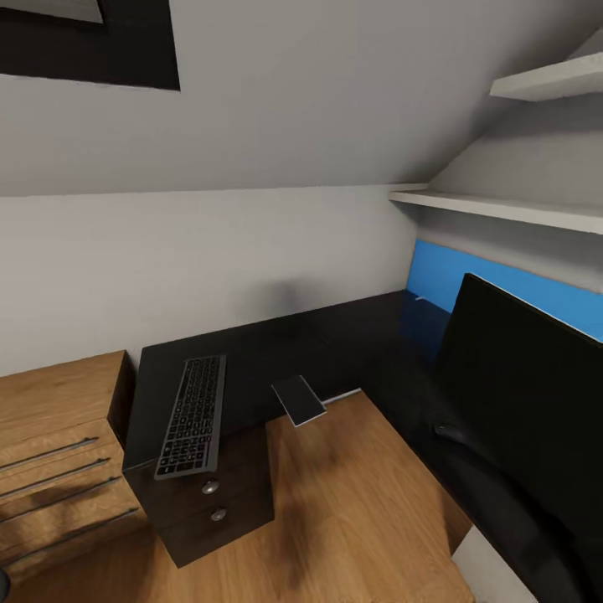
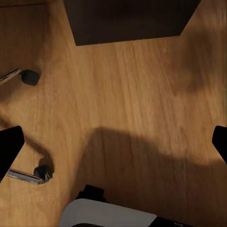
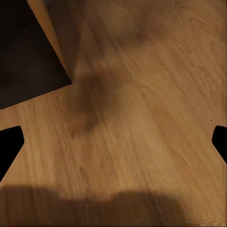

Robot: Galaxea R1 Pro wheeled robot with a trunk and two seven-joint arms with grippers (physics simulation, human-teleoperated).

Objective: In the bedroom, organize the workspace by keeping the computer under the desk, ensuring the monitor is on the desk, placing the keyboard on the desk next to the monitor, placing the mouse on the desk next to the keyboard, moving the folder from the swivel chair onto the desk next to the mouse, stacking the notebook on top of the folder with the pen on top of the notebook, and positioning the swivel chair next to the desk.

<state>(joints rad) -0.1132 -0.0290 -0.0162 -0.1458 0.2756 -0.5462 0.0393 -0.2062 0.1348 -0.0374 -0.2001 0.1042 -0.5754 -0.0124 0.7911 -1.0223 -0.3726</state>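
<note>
The black-topped desk [image 1: 335, 335] with its blue back panel runs along the wall. The black keyboard [image 1: 193, 414] lies at the desk's left end, above the dark drawer unit [image 1: 213, 502], its near end reaching the front edge. A small grey notebook [image 1: 298, 400] overhangs the desk's inner edge. The wide black monitor [image 1: 523, 394] stands at the right, close to the camera. Chrome legs and casters of the swivel chair [image 2: 28, 175] show over the floor in the left wrist view. My left gripper [image 2: 113, 144] and right gripper [image 3: 113, 144] are open over bare wooden floor, holding nothing.
A light-wood dresser [image 1: 59, 452] stands left of the desk. White shelves [image 1: 502, 205] hang above the desk's right wing. A dark furniture corner [image 3: 28, 52] is near the right gripper, and the drawer unit [image 2: 127, 19] lies ahead of the left one. The robot's white base [image 2: 109, 215] is below it.
</note>
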